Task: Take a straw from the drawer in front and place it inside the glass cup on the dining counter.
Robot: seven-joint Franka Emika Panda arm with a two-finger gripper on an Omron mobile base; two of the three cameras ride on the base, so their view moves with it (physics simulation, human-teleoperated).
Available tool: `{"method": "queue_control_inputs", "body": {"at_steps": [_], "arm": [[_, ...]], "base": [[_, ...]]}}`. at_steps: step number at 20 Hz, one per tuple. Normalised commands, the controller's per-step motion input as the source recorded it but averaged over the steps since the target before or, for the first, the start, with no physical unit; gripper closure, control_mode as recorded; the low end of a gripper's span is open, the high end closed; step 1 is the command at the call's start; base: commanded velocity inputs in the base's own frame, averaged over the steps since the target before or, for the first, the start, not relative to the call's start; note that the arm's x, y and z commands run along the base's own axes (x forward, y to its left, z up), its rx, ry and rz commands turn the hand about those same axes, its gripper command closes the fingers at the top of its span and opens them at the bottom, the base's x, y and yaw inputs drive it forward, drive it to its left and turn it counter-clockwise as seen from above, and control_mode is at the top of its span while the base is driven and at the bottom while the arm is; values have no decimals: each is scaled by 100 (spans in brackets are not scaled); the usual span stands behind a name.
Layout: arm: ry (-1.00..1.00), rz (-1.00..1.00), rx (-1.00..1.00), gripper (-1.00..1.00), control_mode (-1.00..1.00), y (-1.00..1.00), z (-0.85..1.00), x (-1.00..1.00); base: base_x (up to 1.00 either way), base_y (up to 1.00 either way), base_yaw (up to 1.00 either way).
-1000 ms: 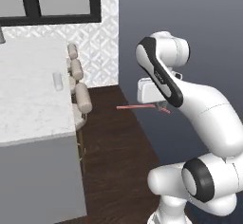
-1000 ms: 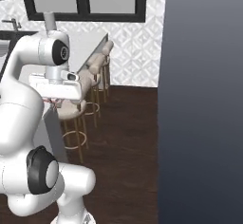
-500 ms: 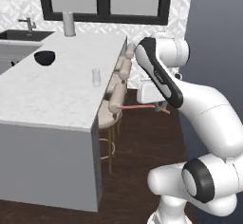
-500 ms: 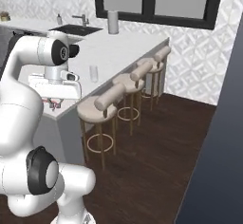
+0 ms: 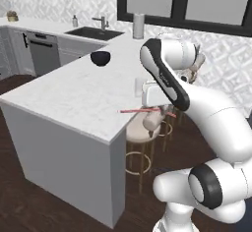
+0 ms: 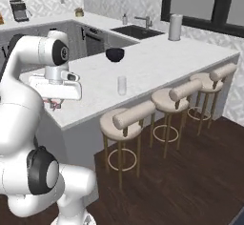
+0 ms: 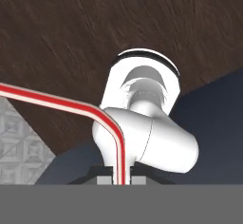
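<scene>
Thin red straw, clenched in the two-finger gripper, juts level over the near edge of the white marble dining counter. Small clear glass cup stands toward one o'clock of the straw. Step: carrying; next, upend the straw above the cup.

The light was even and fairly bright, soft as in a rendered room, with no single source to be seen. The white worktop lay pale and free of glare. Shadows were faint. All pictures were slightly soft and coarse; the dark floor stayed dim.
</scene>
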Motion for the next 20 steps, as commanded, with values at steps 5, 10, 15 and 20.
{"method": "queue_control_inputs", "body": {"at_steps": [5, 10, 15, 20], "arm": [[0, 0, 0, 100, 100, 0, 0, 0], [0, 0, 0, 100, 100, 0, 0, 0], [0, 0, 0, 100, 100, 0, 0, 0], [0, 0, 0, 100, 100, 0, 0, 0]], "base": [[36, -74, 61], [27, -89, 55], [8, -100, 52], [0, -100, 51]]}}
